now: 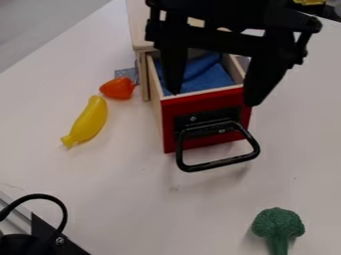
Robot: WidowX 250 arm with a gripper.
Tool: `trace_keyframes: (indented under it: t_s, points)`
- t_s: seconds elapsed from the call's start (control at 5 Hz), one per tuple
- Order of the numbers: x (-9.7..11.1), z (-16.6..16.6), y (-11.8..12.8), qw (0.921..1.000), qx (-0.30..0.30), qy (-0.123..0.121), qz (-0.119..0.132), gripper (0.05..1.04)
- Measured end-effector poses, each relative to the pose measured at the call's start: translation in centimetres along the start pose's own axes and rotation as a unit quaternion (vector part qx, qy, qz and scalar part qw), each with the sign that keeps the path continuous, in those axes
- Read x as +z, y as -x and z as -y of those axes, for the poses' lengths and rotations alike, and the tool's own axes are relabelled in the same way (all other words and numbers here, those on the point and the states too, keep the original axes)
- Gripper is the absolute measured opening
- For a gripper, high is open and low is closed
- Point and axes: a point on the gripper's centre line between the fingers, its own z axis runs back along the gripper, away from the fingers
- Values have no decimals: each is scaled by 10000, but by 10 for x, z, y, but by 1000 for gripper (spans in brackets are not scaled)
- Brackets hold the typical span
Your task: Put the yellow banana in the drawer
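Near edge, right of centre: a green toy broccoli [277, 224], crown facing away, stalk running out of view. Near left corner: a black device [23, 244] with a curved black cable [54, 198] looping above it.

Mid-bench [126, 194]: a small drawer [206, 112] stands pulled out, its red front facing the near side, a black handle [218, 164] jutting from it. The sides are pale wood; folded blue cloth [216, 74] lies within.

Left of the drawer, well apart from it: the yellow banana [91, 119], the task's thing, lying on the bench outside the drawer. Its narrow tip points near and left; the curve bulges toward the drawer.

The claw [214, 98] hangs over the drawer, coming in from the top of the view. State: wide, one finger above the left part of the drawer, the other by its right front corner.

Farther back: an orange-red toy fruit [117, 88] just beyond the banana, near the wooden cabinet [138, 25] that houses the drawer. A speckled grey piece [126, 73] sits behind the fruit, beside the cabinet. Far right corner: something yellow [308, 2], partly cut off, kind unclear.
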Motion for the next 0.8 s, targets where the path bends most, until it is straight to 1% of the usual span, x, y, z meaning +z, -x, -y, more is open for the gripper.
trace_keyframes:
  t_s: [0.2,0.4,0.6,0.8]
  points:
    - [-4,-1,1,10000,-7,-71,-45,999]
    - [-22,-23,-40,9987,467,-211,-51,999]
    - [-37,-50,-69,9956,914,-196,-50,999]
    - [-58,-78,-83,9922,1182,-400,-73,999]
